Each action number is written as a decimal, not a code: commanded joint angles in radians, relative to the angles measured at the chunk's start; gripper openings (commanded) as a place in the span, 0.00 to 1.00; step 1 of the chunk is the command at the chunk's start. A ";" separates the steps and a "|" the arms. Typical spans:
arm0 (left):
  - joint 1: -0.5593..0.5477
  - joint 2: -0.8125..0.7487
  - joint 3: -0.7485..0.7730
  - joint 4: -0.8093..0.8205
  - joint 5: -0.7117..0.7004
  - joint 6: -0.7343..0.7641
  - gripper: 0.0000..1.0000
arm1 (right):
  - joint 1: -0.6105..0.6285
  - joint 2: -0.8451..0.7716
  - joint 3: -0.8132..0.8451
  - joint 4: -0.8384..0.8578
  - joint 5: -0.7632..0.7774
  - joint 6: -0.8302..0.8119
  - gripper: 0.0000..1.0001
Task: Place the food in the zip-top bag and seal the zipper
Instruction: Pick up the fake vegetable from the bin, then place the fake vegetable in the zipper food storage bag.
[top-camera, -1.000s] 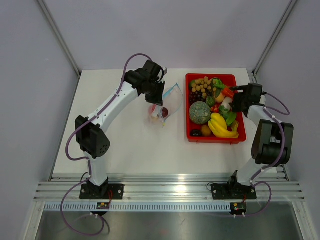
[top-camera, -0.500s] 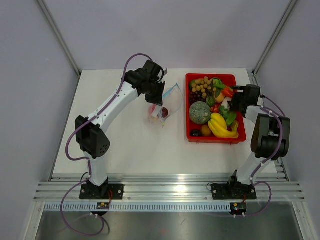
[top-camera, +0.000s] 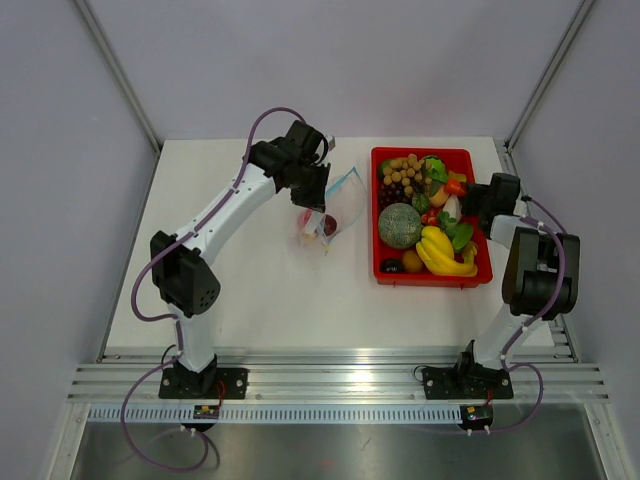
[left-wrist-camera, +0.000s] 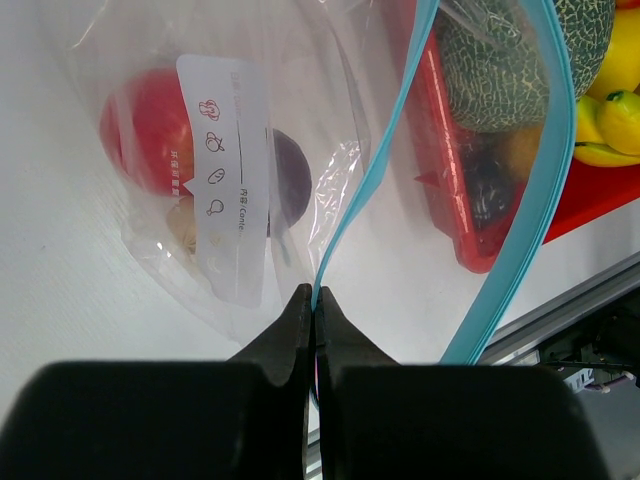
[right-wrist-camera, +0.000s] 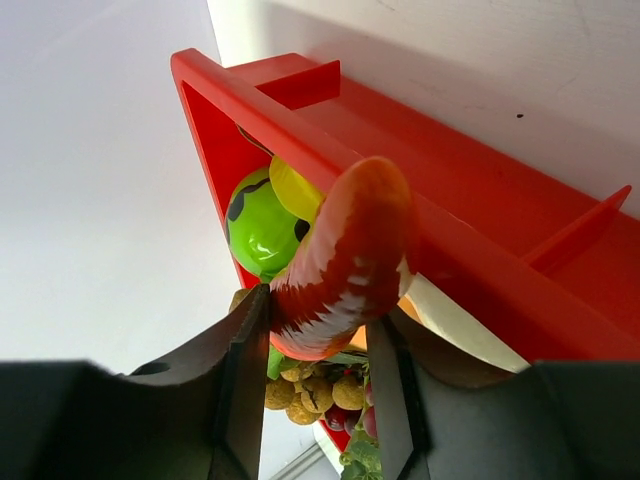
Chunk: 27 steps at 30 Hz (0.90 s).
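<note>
On the left half of the bench (top-camera: 230, 270), the left hand (left-wrist-camera: 313, 295) is pressing its fingers tightly together, and they are pinching the edge of the bag (left-wrist-camera: 300, 120) just where one zipper (left-wrist-camera: 548, 140) strip is ending. The bag is hanging from this hand with its mouth open, so the two teal strips are standing apart, and its lower part is resting on the bench, a little to the left of the tray (top-camera: 376, 210). Inside the bag a red fruit (left-wrist-camera: 150, 130) and a dark purple one (left-wrist-camera: 290, 175) are lying side by side, partly behind a white label (left-wrist-camera: 230, 180).

In the tray the rest of the food is lying in a heap: brown nuts (top-camera: 400, 165) are sitting at the far end, a green melon (top-camera: 399, 225) is lying near the left wall, and yellow bananas (top-camera: 445, 255) are lying at the near end.

At the right wall of the tray, the right hand (right-wrist-camera: 318, 320) is reaching in from the side. Its two fingers are pressing on both sides of the orange-red carrot (right-wrist-camera: 345, 250), so the hand is gripping it. In the right wrist view, a round green piece (right-wrist-camera: 260, 225) is showing just behind the carrot, and the nuts are sitting below it.
</note>
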 joint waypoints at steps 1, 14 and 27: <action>0.005 -0.035 -0.001 0.018 0.007 0.015 0.00 | -0.004 -0.046 -0.004 0.012 0.030 -0.028 0.25; 0.005 -0.049 0.011 0.020 0.004 0.006 0.00 | 0.022 -0.478 -0.013 -0.208 -0.057 -0.410 0.11; 0.006 -0.084 -0.001 0.052 0.014 -0.042 0.00 | 0.536 -0.661 0.230 -0.618 0.060 -0.800 0.13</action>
